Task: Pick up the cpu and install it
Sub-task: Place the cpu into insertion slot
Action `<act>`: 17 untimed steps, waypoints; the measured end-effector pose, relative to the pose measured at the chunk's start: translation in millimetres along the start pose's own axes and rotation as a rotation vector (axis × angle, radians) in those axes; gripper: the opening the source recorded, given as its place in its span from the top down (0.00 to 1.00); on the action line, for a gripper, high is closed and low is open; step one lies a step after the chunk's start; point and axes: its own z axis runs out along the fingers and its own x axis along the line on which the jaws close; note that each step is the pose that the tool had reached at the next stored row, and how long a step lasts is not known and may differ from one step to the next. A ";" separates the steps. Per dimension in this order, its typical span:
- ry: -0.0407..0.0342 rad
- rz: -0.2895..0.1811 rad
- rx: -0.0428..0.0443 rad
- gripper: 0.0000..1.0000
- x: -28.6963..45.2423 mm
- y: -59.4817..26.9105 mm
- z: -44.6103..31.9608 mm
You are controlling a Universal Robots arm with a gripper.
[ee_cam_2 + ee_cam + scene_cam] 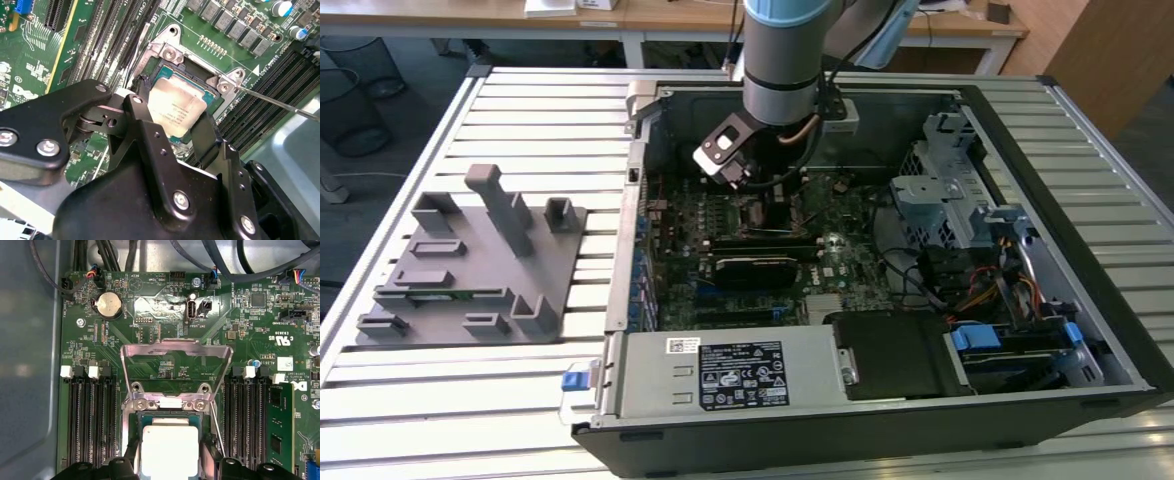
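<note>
I'm holding the part-open end effector around the cpu (177,105) at the open socket (197,74) directly beneath; I judge seating demands square, level alignment.

Arm (781,60) upright, pincer (173,110) pointed downward
The arm is held near-upright in the exterior view; the black fingers (150,130) are part open around opposite edges of the cpu (177,97).

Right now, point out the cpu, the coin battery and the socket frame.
cpu (169,450), first wrist view, its silvery plate.
coin battery (109,305), first wrist view, its round face.
socket frame (176,348), first wrist view, its crossbar.
</note>
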 end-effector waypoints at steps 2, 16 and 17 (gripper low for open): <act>0.0001 0.000 -0.0001 0.40 0.0 0.1 -2.1; 0.0002 0.000 0.0045 0.48 0.1 0.7 -19.7; 0.0002 0.000 0.0047 0.48 0.1 0.7 -20.3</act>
